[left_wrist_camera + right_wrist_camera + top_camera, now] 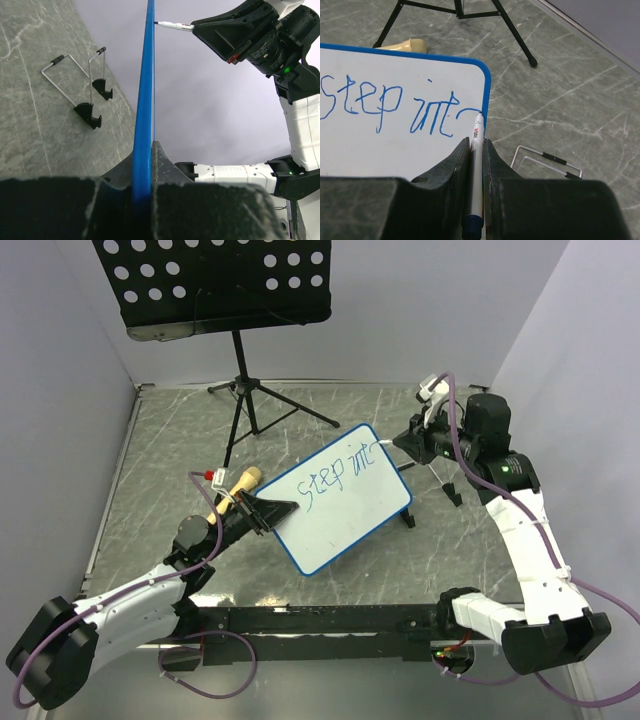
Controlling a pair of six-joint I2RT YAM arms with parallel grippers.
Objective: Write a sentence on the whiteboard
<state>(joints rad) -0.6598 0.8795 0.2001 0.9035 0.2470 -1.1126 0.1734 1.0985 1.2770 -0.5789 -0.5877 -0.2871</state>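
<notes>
My left gripper (262,512) is clamped on the near-left edge of the whiteboard (345,510), holding it tilted above the middle of the grey marbled surface (150,460). My right gripper (476,143) is shut on the marker (479,125). The marker's long axis runs straight out between my fingers, and its tip touches the glossy white face just inside the thin blue frame (486,85) at the board's far right corner. The sentence (385,100) reads "step int", with little room beyond it on that line.
</notes>
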